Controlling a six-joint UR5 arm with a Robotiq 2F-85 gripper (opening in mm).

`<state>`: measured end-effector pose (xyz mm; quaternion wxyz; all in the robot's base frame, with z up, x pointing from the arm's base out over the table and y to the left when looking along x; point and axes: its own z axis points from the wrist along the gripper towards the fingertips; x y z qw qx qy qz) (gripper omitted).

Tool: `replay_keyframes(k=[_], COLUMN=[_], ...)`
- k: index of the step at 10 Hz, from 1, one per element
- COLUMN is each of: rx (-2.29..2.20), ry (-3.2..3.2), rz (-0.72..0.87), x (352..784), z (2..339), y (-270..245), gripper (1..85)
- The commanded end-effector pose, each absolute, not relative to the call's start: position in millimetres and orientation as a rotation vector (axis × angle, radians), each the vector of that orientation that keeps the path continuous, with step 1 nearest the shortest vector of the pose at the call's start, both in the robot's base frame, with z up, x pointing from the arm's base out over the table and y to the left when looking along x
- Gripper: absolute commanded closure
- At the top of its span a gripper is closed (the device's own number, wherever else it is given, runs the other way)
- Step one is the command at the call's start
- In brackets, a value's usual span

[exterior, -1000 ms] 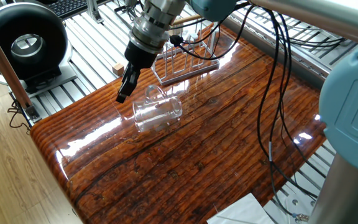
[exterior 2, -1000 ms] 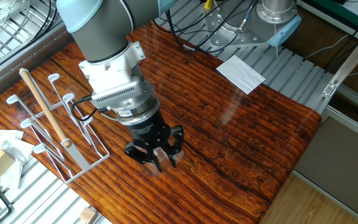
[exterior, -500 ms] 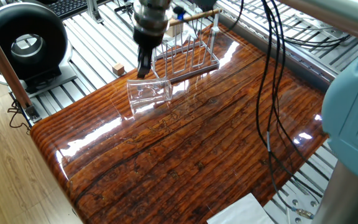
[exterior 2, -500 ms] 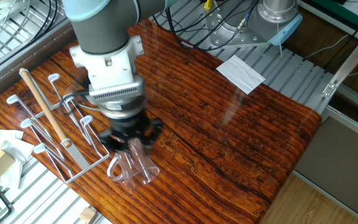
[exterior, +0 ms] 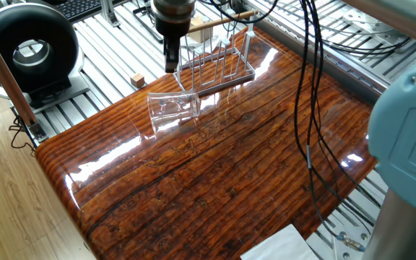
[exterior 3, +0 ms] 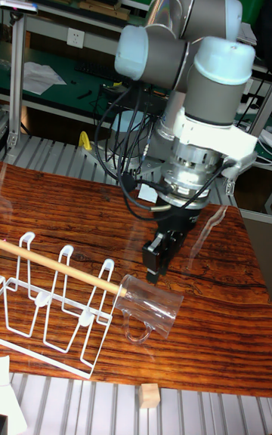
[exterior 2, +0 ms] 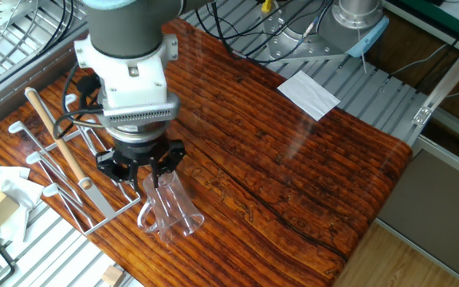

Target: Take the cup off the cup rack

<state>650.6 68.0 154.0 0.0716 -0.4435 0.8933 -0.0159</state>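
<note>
You see the clear, see-through tumbler with a wide mouth (exterior: 173,108) resting on the glossy red-brown wooden table (exterior: 237,173), apart from the small wire cup rack with thin upright pegs and a pale wooden dowel across its top (exterior: 221,54). The cup sits just in front of the rack's near end, toward the table's near-left edge in one fixed view; in the tall fixed view it looks tilted or lying over, its mouth turned away from the dowel's tip, though the clear walls make its exact posture hard to judge. Being clear of the pegs suggests it is already off the rack and set down where the table can bear it. Your two-finger gripper (exterior 2: 140,170) hangs directly above the cup, its dark fingers (exterior 3: 156,252) pointing straight down and spread apart, gripping nothing; a gap shows between fingertips and glass. The grey and pale blue arm (exterior 3: 193,80) reaches in from the far side, wrist vertical over the rack's end, cables looping beside it. Judging by this, release is done and only retreat remains.
</note>
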Motion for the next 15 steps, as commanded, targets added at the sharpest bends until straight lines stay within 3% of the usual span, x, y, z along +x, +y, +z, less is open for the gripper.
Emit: replay_keyframes(k=[1,8,12,15], rx=[-1.3,-1.141,-1.101,-1.037], ry=[2.729,2.693,2.705,2.713], rz=[-0.031,-0.075,-0.079,0.002], x=[655.9,706.2,696.0,687.2], z=[162.4,136.3,114.3,102.6], y=[81.9,128.3,144.5,165.6], gripper=[52.7,52.7,53.7,55.7])
